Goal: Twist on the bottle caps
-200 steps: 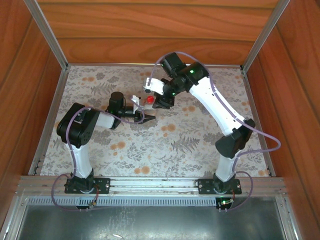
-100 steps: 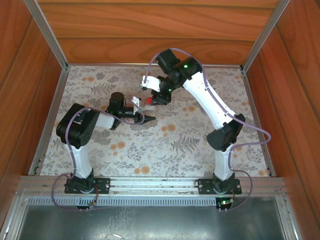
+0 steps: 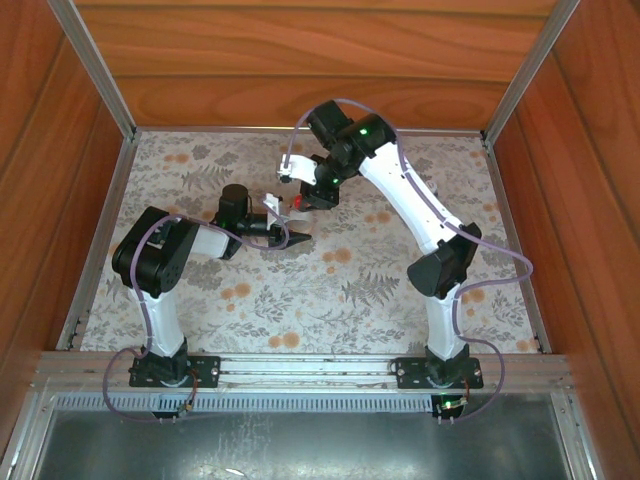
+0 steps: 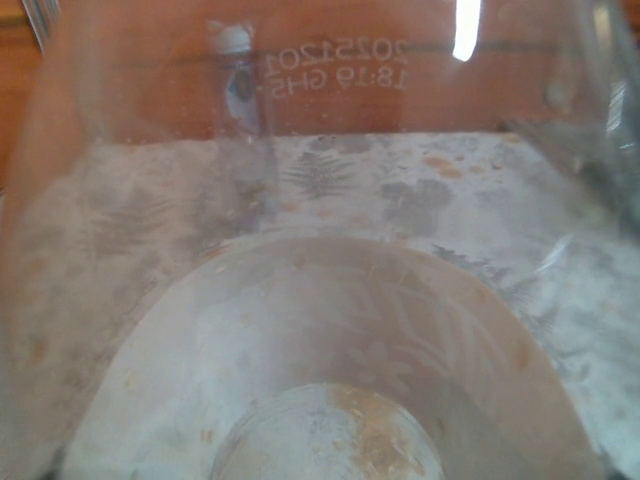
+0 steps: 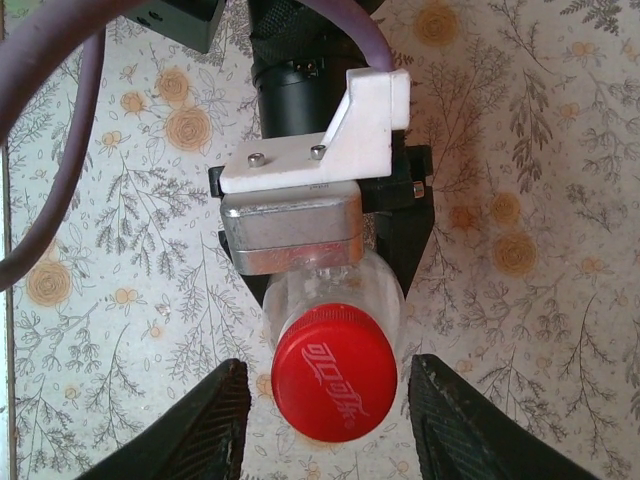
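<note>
Since a second ago the right arm (image 3: 400,190) has folded in to the left, its elbow drawn nearer mid-table. The right gripper (image 3: 312,197) has come over the red cap (image 3: 299,204), which then lay open to the top view. Left arm (image 3: 165,255): no change.

Table (image 3: 400,290): floral cloth, wooden walls on three sides.

Left arm: reaches right toward mid-table. The left gripper (image 3: 292,238) is just on the near side of the right gripper.

Bottle (image 5: 380,295): clear. The left jaws are clamped on it just under the shoulder, with its mouth end toward the right wrist camera.

Red cap: sits on the bottle's neck. Cannot tell how far it is screwed down.

Right jaws: apart, one finger (image 5: 225,425) on each side of the cap. A gap shows on both sides, and they touch nothing.

Left wrist view: looks through the held bottle's clear wall, where a printed code reads mirrored. Beyond it, blurred, a second bottle (image 4: 240,120) stands upright on the cloth with a white cap (image 4: 232,38) on top.
</note>
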Motion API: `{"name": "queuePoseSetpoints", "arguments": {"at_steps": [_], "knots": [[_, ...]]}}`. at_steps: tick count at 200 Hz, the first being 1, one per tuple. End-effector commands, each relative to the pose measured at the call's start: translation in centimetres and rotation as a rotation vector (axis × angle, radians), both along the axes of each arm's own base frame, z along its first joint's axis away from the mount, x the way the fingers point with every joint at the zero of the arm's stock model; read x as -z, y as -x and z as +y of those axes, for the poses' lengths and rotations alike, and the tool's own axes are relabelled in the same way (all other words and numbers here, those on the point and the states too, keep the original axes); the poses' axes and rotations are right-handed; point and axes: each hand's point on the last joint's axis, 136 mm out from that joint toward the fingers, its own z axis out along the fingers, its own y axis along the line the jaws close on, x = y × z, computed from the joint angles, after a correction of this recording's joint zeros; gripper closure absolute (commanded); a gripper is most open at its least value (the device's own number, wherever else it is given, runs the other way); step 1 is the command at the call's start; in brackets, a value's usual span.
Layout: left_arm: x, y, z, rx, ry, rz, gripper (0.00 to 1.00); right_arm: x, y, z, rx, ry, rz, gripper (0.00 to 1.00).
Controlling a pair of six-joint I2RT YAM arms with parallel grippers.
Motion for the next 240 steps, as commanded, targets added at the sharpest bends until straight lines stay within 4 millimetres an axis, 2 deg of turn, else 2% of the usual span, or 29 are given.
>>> {"name": "queuePoseSetpoints", "arguments": {"at_steps": [1, 73, 158, 206, 240], "knots": [[5.3, 1.9, 0.6, -0.013, -0.120, 0.206, 0.43, -0.6, 0.8, 0.4, -0.048, -0.014, -0.005, 0.54], [5.3, 1.9, 0.6, -0.013, -0.121, 0.207, 0.43, -0.2, 0.7, 0.5, -0.046, 0.003, -0.011, 0.63], [5.2, 1.8, 0.6, -0.018, -0.123, 0.210, 0.43, 0.5, 0.6, 0.4, -0.029, 0.044, -0.022, 0.65], [5.2, 1.7, 0.6, -0.027, -0.126, 0.213, 0.43, 1.2, 0.8, -0.1, 0.099, 0.093, 0.010, 0.73], [5.1, 1.7, 0.6, -0.029, -0.126, 0.213, 0.43, 1.9, 1.5, -0.5, 0.185, 0.139, 0.044, 0.74]]}}
